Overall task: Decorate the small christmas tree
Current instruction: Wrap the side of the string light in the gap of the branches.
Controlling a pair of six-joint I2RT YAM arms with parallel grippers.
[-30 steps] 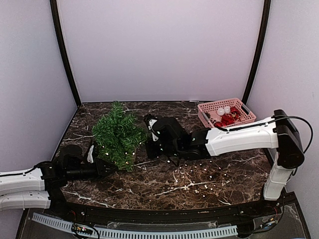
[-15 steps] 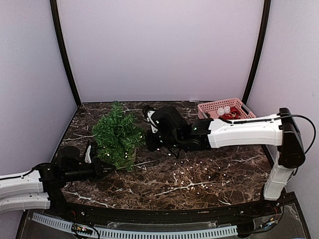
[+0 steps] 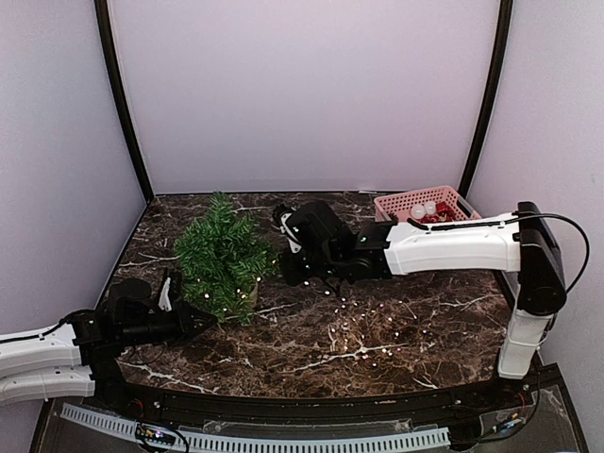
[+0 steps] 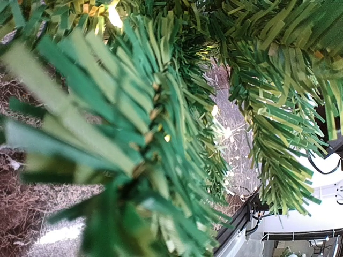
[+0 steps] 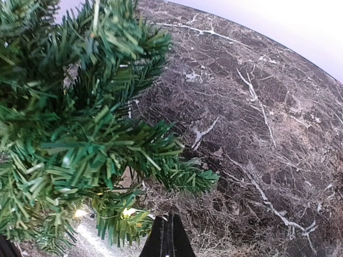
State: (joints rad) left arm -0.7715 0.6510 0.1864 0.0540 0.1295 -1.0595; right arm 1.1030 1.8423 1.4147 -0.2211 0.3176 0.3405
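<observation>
Left gripper (image 3: 202, 319) just closed low against the small christmas tree (image 3: 222, 253), hold unclear, likely bracing it; right gripper (image 5: 167, 238), closed, nears.

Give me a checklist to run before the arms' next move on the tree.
1. Tree upright: ok.
2. Left gripper shut at the tree's foot: ok; what it holds, cannot tell.
3. Right gripper shut beside the tree: ok.
4. Lights all on the tree: not ok, some lie on the table.
5. Ornaments in the basket: ok.
</observation>
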